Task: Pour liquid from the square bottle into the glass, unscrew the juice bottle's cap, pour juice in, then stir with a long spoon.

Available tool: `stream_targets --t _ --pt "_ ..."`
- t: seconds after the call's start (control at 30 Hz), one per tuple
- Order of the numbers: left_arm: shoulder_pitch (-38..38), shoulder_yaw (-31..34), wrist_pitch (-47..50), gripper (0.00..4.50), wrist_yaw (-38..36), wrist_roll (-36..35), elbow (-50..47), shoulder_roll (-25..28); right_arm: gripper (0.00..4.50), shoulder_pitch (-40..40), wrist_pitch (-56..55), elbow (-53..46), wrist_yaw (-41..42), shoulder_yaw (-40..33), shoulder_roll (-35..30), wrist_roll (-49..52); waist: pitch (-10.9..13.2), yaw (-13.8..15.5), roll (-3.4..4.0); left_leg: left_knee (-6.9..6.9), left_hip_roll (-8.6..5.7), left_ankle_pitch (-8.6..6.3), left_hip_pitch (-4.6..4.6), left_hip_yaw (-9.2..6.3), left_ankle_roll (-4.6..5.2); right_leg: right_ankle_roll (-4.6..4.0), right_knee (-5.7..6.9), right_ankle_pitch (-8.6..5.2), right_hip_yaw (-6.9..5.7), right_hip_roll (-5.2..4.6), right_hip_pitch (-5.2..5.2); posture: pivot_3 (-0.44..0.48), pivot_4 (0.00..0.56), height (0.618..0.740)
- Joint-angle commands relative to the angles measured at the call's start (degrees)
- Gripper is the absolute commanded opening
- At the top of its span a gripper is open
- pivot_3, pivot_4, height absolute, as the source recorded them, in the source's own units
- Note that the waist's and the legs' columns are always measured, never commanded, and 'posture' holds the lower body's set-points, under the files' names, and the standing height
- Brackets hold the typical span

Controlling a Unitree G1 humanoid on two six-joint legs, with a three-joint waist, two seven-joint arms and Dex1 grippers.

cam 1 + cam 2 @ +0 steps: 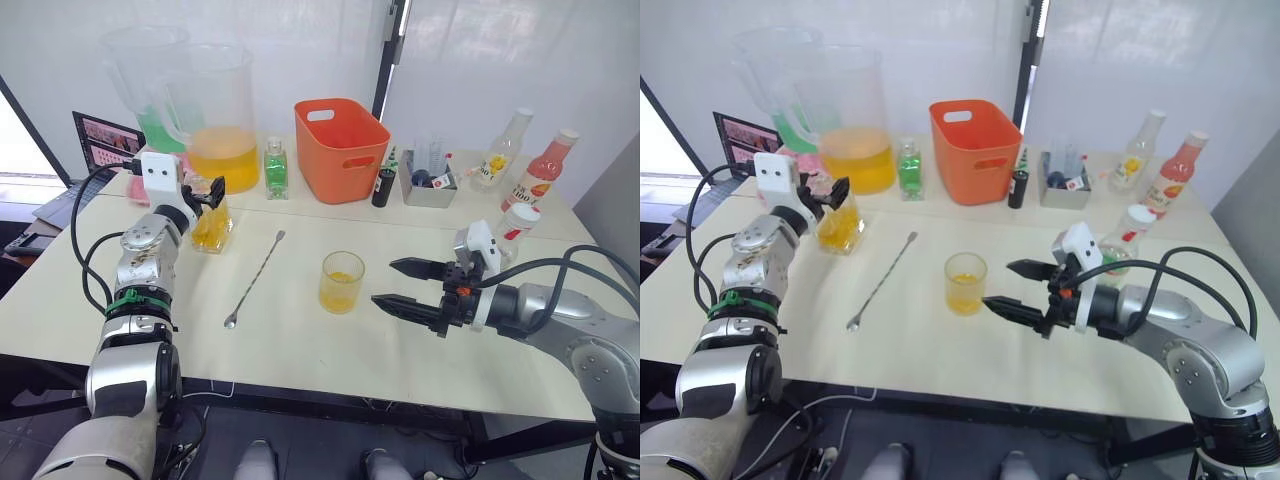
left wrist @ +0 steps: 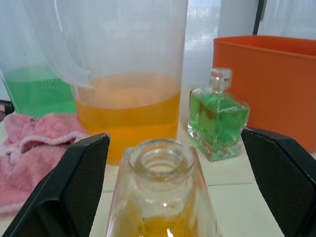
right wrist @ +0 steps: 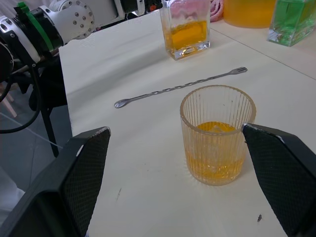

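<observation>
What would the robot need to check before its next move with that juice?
1. Square bottle standing upright on the table: ok.
2. Left gripper fingers open, either side of the bottle, not gripping: ok.
3. Glass upright, some orange liquid inside: ok.
4. Right gripper fingers open, beside the glass, not touching: ok.
5. Long spoon lying flat between bottle and glass: ok.
6. Juice bottle cap unscrewed: ok.
</observation>
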Motion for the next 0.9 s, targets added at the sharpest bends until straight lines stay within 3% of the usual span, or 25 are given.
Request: stream_targets --t 0.03,0.1,0.27,0.47,0.63,0.9 --pt "-0.9 1.6 -3.0 4.48 -1.5 -2.7 -8.3 0.4 4.50 -1.1 -0.3 -0.7 0.8 -1.4 -0.9 0.1 0.0 0.0 0.00 0.00 0.00 0.00 0.00 0.00 0.00 -0.01 0.00 0.01 0.00 0.00 0.00 0.000 0.150 0.740" --pt "-0.7 1.8 -2.8 4.48 -4.5 -4.9 -12.5 0.5 4.50 -1.2 -2.1 -0.7 -0.1 -2.2 -0.2 -1.3 0.0 0.0 0.00 0.00 0.00 0.00 0.00 0.00 0.00 -0.02 -0.01 0.01 0.00 0.00 0.01 0.000 0.150 0.740" --pt "2.2 0.5 6.4 4.48 -19.8 -14.4 -24.2 2.6 4.50 -2.6 -7.4 0.9 -3.5 -5.7 2.0 -5.9 0.0 -0.2 0.02 -0.01 0.00 0.02 0.01 0.00 -0.04 -0.04 0.00 0.03 0.00 0.00 0.00 0.000 0.150 0.740" --pt "11.4 -3.8 19.2 4.48 -35.2 -20.5 -35.1 9.1 4.50 0.2 -13.9 2.4 -2.8 -9.2 1.1 -11.8 0.0 -1.2 0.03 -0.04 0.02 0.03 0.08 0.00 -0.03 -0.07 0.02 0.02 0.01 0.01 0.02 0.000 0.150 0.740" --pt "19.9 -5.6 22.3 4.48 -41.5 -20.9 -41.2 13.1 4.50 6.4 -16.9 2.1 -3.0 -12.4 2.0 -13.8 0.0 -1.3 0.03 -0.03 0.06 0.03 0.08 0.00 -0.03 -0.45 0.02 -0.20 0.01 0.02 0.02 0.000 0.150 0.740" --pt "33.6 -3.9 16.5 4.48 -46.0 -18.3 -42.6 16.1 4.50 21.7 -21.1 -1.8 -2.7 -20.3 5.8 -13.9 0.0 -1.3 0.08 -0.07 0.11 0.02 0.15 0.04 -0.04 -0.60 0.01 -0.30 0.01 0.03 0.01 0.000 0.150 0.740"
